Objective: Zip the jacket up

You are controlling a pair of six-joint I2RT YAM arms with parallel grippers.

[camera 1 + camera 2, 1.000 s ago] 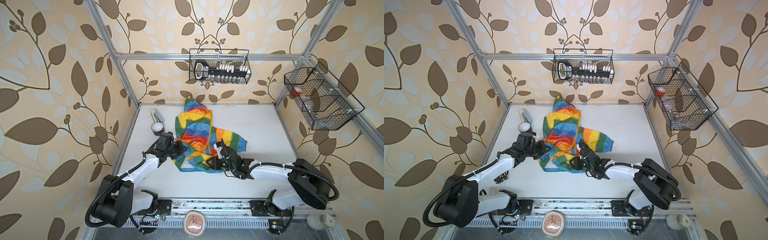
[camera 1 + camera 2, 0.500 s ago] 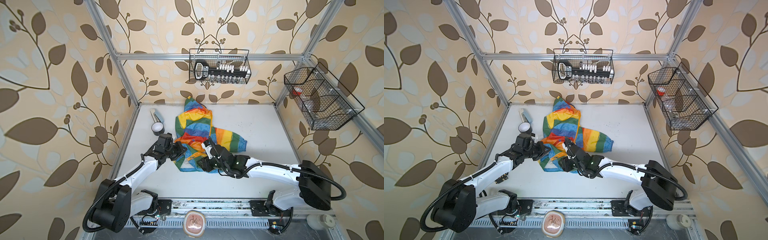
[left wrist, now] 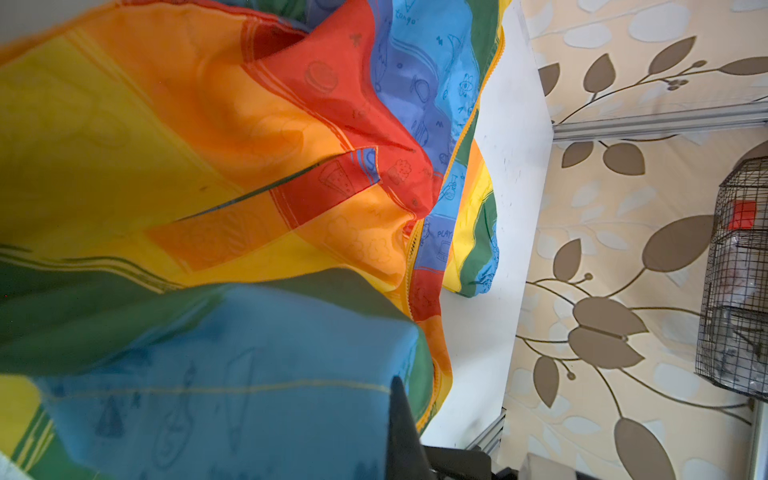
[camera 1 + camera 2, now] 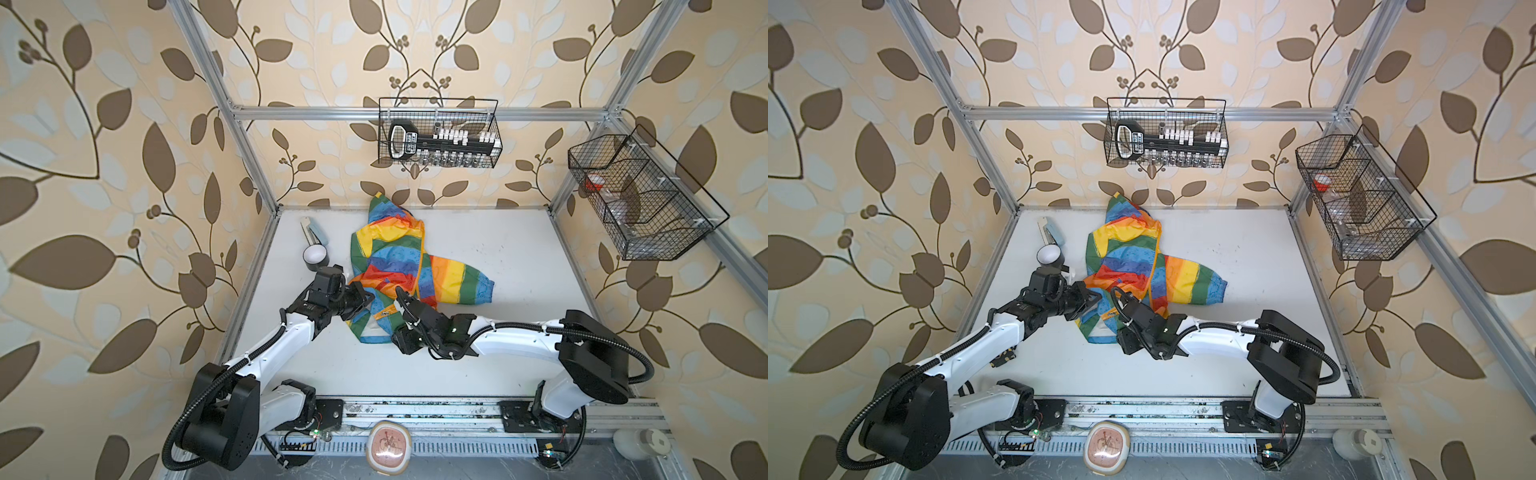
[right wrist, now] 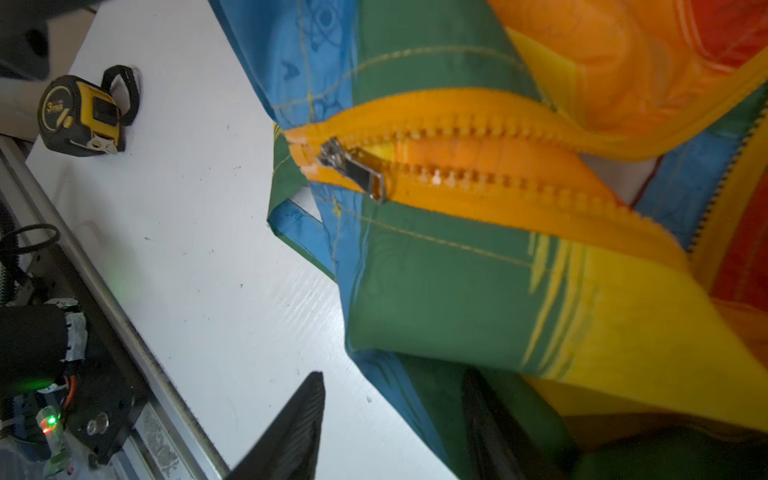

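**Right claw (image 5: pixel 392 376) moves in to the zipper foot, jaws apart**

The right claw has swung in from the side to the near hem of the jacket (image 4: pixel 395 257) and spread a little wider. In the right wrist view its fingers stand apart. The green hem lies against one of them and bare desk (image 4: pixel 519 257) sits in front of the other, so it is released and holding nothing. The left claw (image 4: pixel 365 300) hasn't moved and looks clenched on the jacket's left front edge, with the cloth lifted.

The jacket lies crumpled mid-desk, hood end toward the back wall and one sleeve out to the right.

For the task, the metal slider (image 5: pixel 353 168) sits at the very bottom of the orange zipper (image 5: pixel 478 166), with both tooth rows splitting open right above it. We judge that no zipping has started and that the right claw is lining up on the slider.

Hard to make out:
- The left pinch point is buried under cloth, and only one finger (image 3: pixel 399 428) shows in the left wrist view.
- We can't tell whether the zipper pin is fully seated in the slider.
- In both top views the slider shows only small.
- The second sleeve is not visible.
- The upper end of the zipper is lost in folds.
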